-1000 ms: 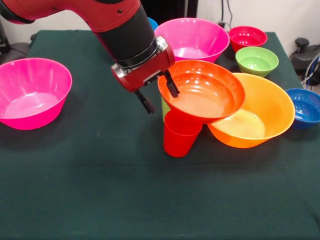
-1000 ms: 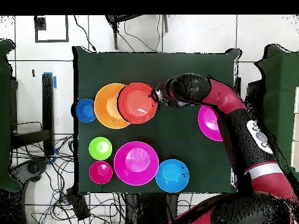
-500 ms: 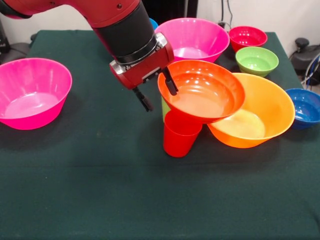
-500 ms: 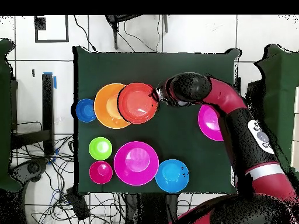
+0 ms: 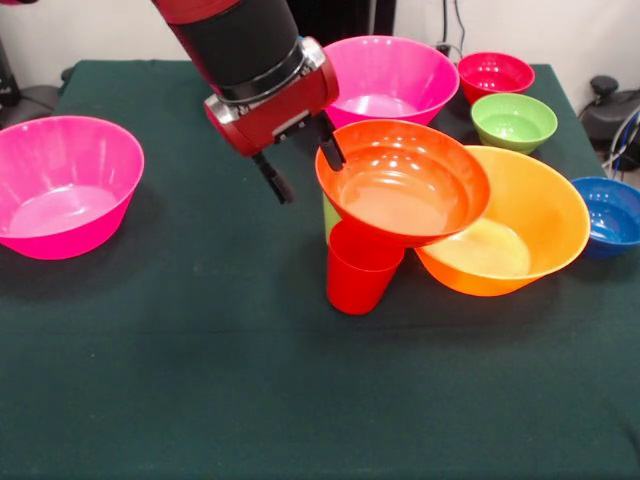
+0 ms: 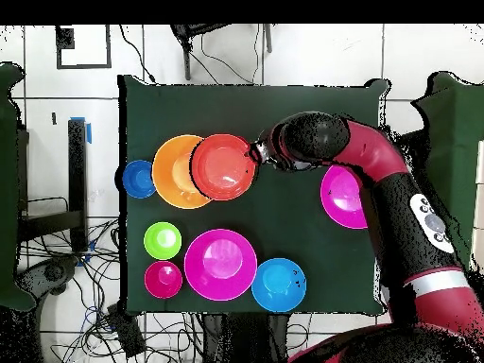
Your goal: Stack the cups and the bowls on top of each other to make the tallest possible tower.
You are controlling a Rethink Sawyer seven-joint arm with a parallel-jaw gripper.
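A dark green table (image 5: 200,400) fills the front view, with bright plastic bowls and cups spread across it. The red and black robot arm (image 5: 240,40) comes down from the top, left of centre. Its gripper (image 5: 300,165) hangs in the air with its two black fingers (image 5: 272,180) spread wide apart and nothing between them. The right finger sits just at the left rim of the red-orange bowl; whether it touches the rim cannot be told.

At the far left rests a big pink bowl (image 5: 62,185). A second big pink bowl (image 5: 385,78) stands at the far side, right of the arm. The big orange bowl (image 5: 520,225) sits right of centre on the cloth.

The medium red-orange bowl (image 5: 402,182) is perched, slightly tilted, on top of the red cup (image 5: 358,272), its right edge overlapping the orange bowl's left rim. The red cup stands upright near the table's middle. A sliver of the lime green cup (image 5: 330,215) shows just behind it, under the bowl.

A dark blue bowl (image 5: 608,212) sits at the right edge, beside the orange bowl. A green bowl (image 5: 513,120) lies farther back, and a small magenta-red bowl (image 5: 495,73) beyond that. In the overhead view a light blue bowl (image 6: 278,284) rests beside the second pink bowl; in the front view the arm hides nearly all of it.
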